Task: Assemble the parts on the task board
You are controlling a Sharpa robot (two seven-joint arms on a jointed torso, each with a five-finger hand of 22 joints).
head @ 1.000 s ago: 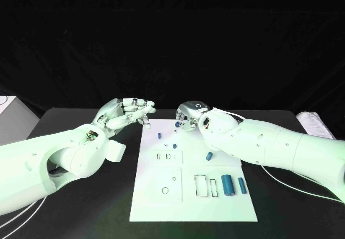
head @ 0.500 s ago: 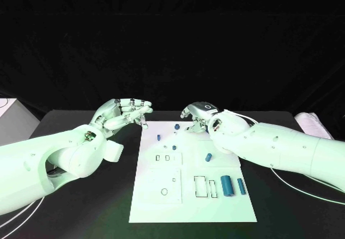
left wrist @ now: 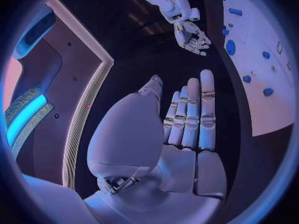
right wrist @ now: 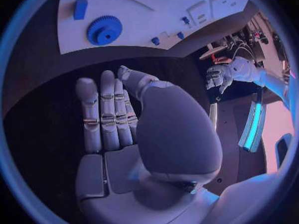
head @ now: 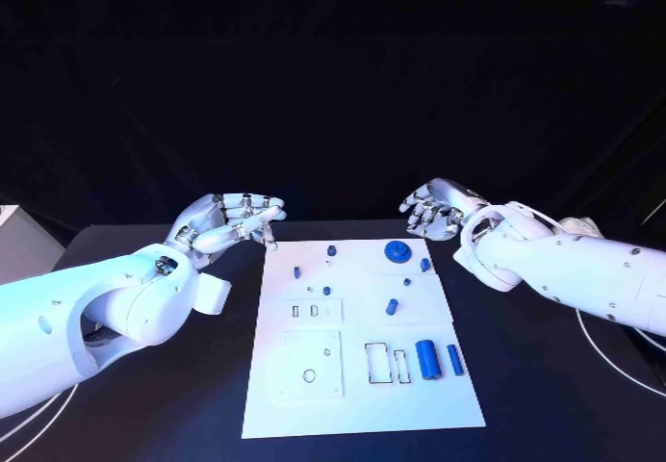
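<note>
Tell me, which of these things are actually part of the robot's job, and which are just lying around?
Part of the job:
task board
blue gear
two blue cylinders
small blue pegs
left hand and right hand, both holding nothing

Just lying about:
pale object at the table's right edge

We see a matt white task board [head: 354,385] on a matt black table [head: 555,385], blue plastic-looking parts like the toothed gear [head: 397,252], and glossy white arm shells [head: 597,279]

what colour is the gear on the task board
Blue. The gear shows best in the right wrist view, lying on the white task board.
</note>
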